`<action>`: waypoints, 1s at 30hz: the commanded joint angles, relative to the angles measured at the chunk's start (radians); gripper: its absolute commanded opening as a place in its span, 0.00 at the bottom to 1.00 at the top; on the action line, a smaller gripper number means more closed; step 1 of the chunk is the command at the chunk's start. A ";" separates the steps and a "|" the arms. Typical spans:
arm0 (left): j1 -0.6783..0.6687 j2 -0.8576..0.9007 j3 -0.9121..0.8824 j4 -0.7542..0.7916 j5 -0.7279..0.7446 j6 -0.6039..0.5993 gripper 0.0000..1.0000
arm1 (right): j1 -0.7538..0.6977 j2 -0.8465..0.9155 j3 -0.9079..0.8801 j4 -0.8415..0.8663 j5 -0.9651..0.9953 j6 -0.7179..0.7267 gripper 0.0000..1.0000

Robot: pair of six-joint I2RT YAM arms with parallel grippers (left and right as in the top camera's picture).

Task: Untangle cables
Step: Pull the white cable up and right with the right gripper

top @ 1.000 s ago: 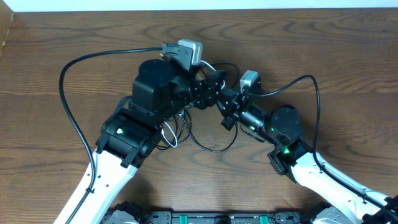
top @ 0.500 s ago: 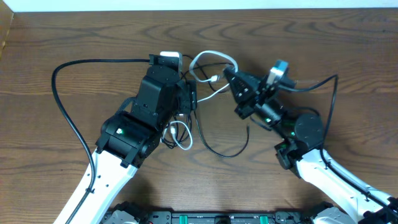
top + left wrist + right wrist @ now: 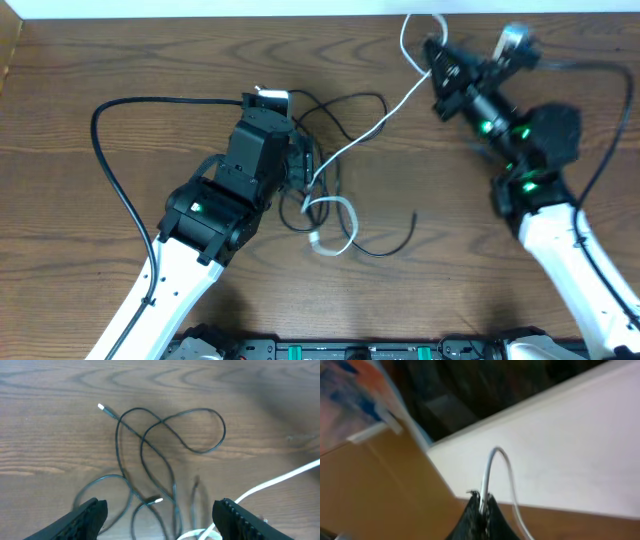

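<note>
A white cable (image 3: pixel 372 130) runs from a loop at mid table up to the far right, where my right gripper (image 3: pixel 432 52) is shut on it; in the right wrist view the white cable (image 3: pixel 487 472) sticks up from the closed jaws (image 3: pixel 482 502). Thin black cables (image 3: pixel 352 100) lie looped and crossed at mid table, seen in the left wrist view (image 3: pixel 165 440) with small plug ends. My left gripper (image 3: pixel 308 165) is open above the black loops, jaws (image 3: pixel 159 512) wide apart, holding nothing.
The thick black arm cable (image 3: pixel 110 150) arcs over the left of the table. A white wall edge (image 3: pixel 200 8) runs along the far side. The wooden table (image 3: pixel 100 60) surrounds the tangle.
My right gripper moved far up and right, pulling the white cable out into a long line. The white loop near my left gripper shifted toward the front. The left arm moved down and sideways.
</note>
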 commanded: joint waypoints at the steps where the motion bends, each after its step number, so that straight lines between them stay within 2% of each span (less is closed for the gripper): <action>1: -0.002 0.005 0.012 -0.002 -0.016 0.020 0.73 | -0.042 -0.021 0.151 -0.140 -0.015 -0.169 0.01; 5: -0.001 0.006 0.012 -0.002 -0.016 0.020 0.72 | -0.077 -0.021 0.278 -0.274 0.023 -0.240 0.01; 17: -0.002 0.061 0.012 -0.002 -0.009 0.019 0.73 | -0.101 -0.019 0.523 -0.255 0.035 -0.258 0.01; 26: -0.002 0.073 0.012 -0.014 -0.009 0.020 0.73 | -0.112 -0.019 0.632 -0.267 0.132 -0.322 0.01; 27: -0.002 0.073 0.012 -0.018 -0.009 0.019 0.95 | -0.120 -0.019 0.640 -0.266 0.139 -0.322 0.01; 30: -0.002 0.073 0.012 -0.019 -0.009 0.020 0.96 | -0.153 -0.019 0.674 -0.267 0.154 -0.323 0.01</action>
